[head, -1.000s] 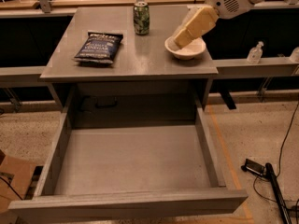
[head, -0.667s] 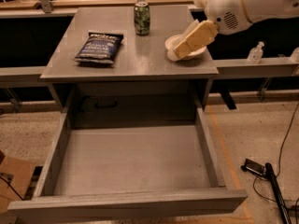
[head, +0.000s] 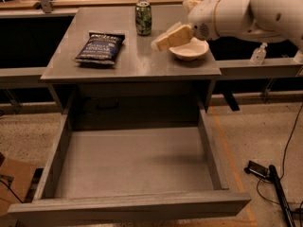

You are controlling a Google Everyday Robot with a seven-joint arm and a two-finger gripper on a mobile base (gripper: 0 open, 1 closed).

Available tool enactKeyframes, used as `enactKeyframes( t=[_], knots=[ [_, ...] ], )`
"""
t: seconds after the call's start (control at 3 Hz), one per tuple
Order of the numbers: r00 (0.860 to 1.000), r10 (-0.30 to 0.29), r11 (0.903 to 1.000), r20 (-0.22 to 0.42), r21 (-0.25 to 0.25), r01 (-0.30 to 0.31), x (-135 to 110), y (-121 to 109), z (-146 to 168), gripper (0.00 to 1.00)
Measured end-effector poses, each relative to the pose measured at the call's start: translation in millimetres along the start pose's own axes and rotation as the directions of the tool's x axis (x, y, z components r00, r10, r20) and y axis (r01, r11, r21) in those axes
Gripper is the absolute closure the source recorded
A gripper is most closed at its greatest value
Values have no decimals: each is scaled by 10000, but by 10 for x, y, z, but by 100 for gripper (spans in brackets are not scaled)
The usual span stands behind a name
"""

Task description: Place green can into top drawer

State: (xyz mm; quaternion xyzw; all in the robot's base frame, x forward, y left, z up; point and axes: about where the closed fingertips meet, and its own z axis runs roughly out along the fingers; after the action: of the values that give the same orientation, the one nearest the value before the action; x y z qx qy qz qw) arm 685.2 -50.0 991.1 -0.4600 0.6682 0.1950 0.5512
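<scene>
We see the gripper (head: 163,40) above the cabinet top (head: 128,63), between the green can (head: 143,18) and the bowl (head: 189,52). Its shell is cream and matt, like plastic. The arm (head: 258,13) behind it is smooth white plastic with a slight sheen. The green can looks like printed metal with a silvery top. The top drawer (head: 135,164) and cabinet top are smooth matt grey, perhaps laminate. The chip bag (head: 100,47) is glossy and crinkled.

hand (head: 161,40) right of green can (head: 143,18), top drawer (head: 128,206) below

Speckled floor (head: 253,136), grey bench (head: 255,68), perhaps cardboard (head: 14,179)
</scene>
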Motion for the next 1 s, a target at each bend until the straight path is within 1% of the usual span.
enactKeyframes(
  t=[0.33,0.67,1.0],
  knots=[
    [9955,347,9991,879,207,-367,5,-274,440,0],
    [9887,820,9933,1253,713,-914,0,-484,871,0],
    [9862,899,9906,1387,905,-1030,-29,-535,945,0]
  ],
)
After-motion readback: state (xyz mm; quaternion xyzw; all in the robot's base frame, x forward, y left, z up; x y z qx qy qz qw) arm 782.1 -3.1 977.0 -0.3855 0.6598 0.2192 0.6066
